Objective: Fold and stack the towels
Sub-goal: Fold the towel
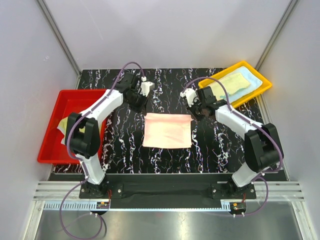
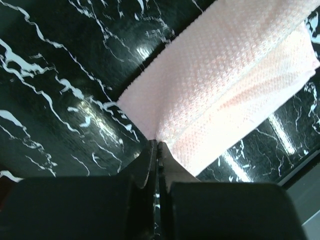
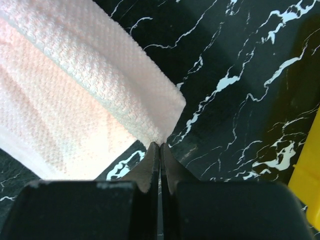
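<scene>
Two arms reached out from the near edge of the table (image 1: pixel 125 150). Midway across lay the pink towel (image 1: pixel 167 131), flat but for its far edge. At that edge the left gripper (image 2: pixel 158 148) was pressed together on the far-left corner, and the right gripper (image 3: pixel 160 147) likewise pinched the far-right corner. Left of them, a red tray (image 1: pixel 75 100) held a pale towel (image 1: pixel 62 125). At the far right, a yellow tray (image 1: pixel 240 64) held a yellow-green towel (image 1: pixel 231 82) over a blue towel (image 1: pixel 254 79). I judged a fold of the pink towel to be in hand. Next, both corners would need lifting together and carrying level toward the near edge, so the hems met before release.
</scene>
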